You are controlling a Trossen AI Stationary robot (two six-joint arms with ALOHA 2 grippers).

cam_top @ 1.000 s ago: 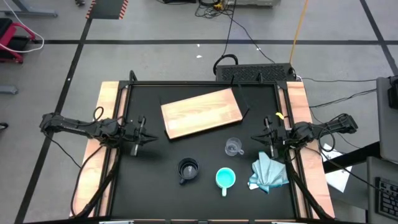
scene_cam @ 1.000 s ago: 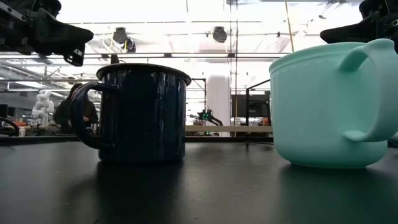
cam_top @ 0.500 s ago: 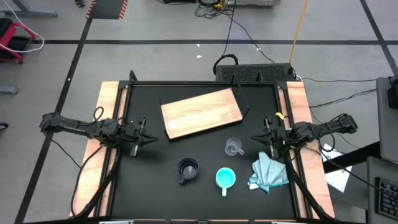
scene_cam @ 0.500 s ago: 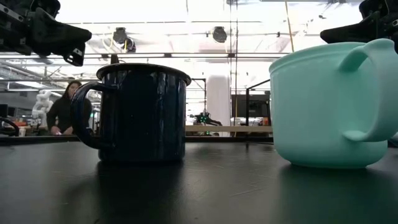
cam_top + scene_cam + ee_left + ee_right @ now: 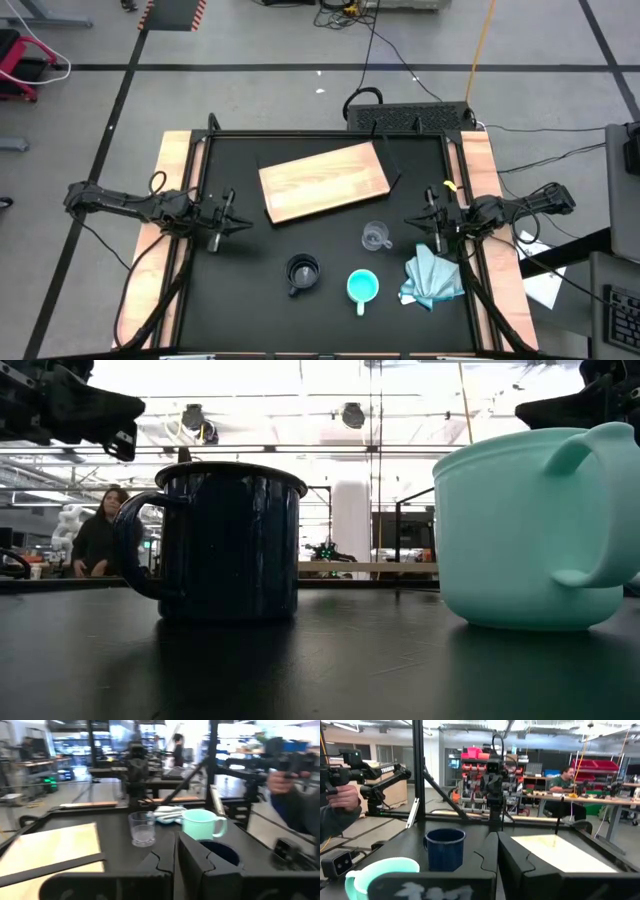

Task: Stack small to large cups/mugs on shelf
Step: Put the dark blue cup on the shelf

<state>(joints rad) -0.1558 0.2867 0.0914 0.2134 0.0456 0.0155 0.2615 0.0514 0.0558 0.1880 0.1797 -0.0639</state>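
Observation:
The black mug (image 5: pixel 302 272) stands upright on its base near the table's near edge, and fills the left of the low view (image 5: pixel 225 545). The turquoise mug (image 5: pixel 362 287) stands to its right (image 5: pixel 535 530). The clear glass cup (image 5: pixel 376 237) stands behind them, also in the left wrist view (image 5: pixel 142 828). The wooden shelf board (image 5: pixel 325 180) lies flat toward the far side. My left gripper (image 5: pixel 228 215) hovers shut at the table's left edge. My right gripper (image 5: pixel 428 222) hovers shut at the right edge, close to the glass cup.
A crumpled light-blue cloth (image 5: pixel 432 278) lies by the near right corner, right of the turquoise mug. Wooden side rails (image 5: pixel 178 160) flank the black tabletop. A person's hand (image 5: pixel 340 800) holding a device shows beside the table. Bare tabletop lies between my left gripper and the mugs.
Both arms and all cups have kept still. A person in the room beyond the table has moved a little.

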